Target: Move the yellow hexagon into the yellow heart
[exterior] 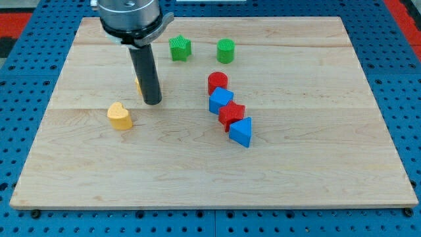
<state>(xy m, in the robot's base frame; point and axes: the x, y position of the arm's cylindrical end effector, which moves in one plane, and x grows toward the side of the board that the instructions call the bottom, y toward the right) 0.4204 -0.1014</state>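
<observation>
The yellow heart (120,116) lies on the wooden board left of centre. The yellow hexagon (138,83) is almost wholly hidden behind my rod; only a thin yellow sliver shows at the rod's left edge, up and to the right of the heart. My tip (152,102) rests on the board just in front of the hexagon, to the right of the heart and a little above it, apart from the heart.
A green star (179,48) and a green cylinder (225,51) sit near the view's top. A chain of a red cylinder (218,82), blue block (221,100), red star (231,115) and blue triangle (241,131) runs right of centre. The board (316,164) lies on a blue pegboard.
</observation>
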